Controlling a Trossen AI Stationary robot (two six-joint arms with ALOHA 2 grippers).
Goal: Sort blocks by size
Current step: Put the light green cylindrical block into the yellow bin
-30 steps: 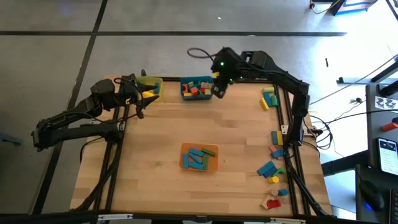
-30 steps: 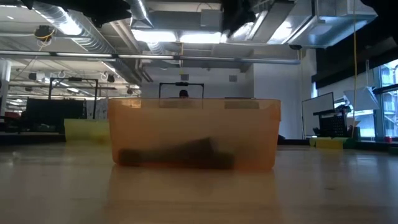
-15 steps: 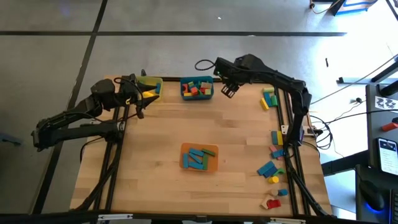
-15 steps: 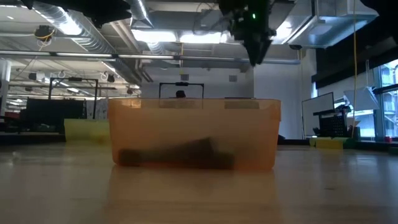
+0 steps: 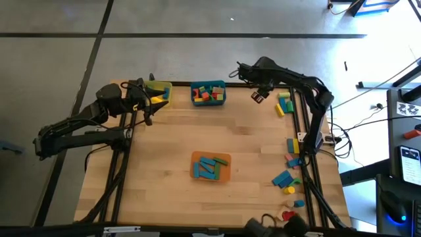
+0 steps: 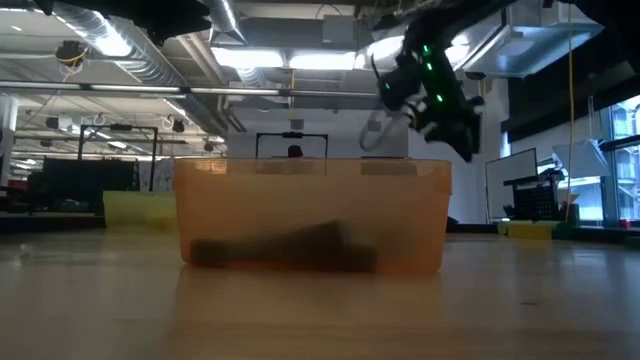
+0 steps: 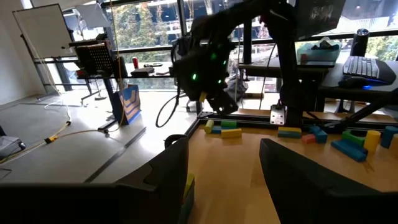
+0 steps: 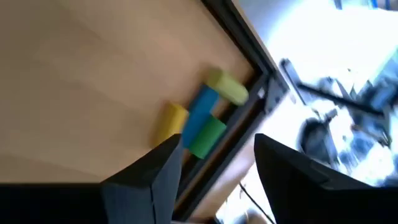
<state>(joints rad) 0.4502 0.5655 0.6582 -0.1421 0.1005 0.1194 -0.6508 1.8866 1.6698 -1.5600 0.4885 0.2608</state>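
Note:
My right gripper (image 5: 258, 97) is open and empty, held above the table between the teal bin (image 5: 208, 100) and a small group of blocks (image 5: 283, 104) at the far right. Its wrist view shows this group, a yellow, a blue and a green block (image 8: 202, 121), lying on the table ahead of the fingers. The teal bin holds several mixed blocks (image 5: 208, 92). The orange bin (image 5: 223, 172) at the table's middle holds several blue blocks (image 5: 208, 167). My left gripper (image 5: 147, 104) waits open and empty beside the yellow bin (image 5: 160, 87) at the far left.
More loose blocks lie along the right edge (image 5: 293, 146), (image 5: 284, 179) and at the near right corner (image 5: 287, 214). The dark frame rails (image 5: 304, 131) run along the right side. In the low view the orange bin (image 6: 310, 215) stands in front, my right gripper (image 6: 440, 100) above it.
My right gripper has gone from above the teal bin toward the table's right edge, toward the group of blocks at the far right, and has turned about on the way.

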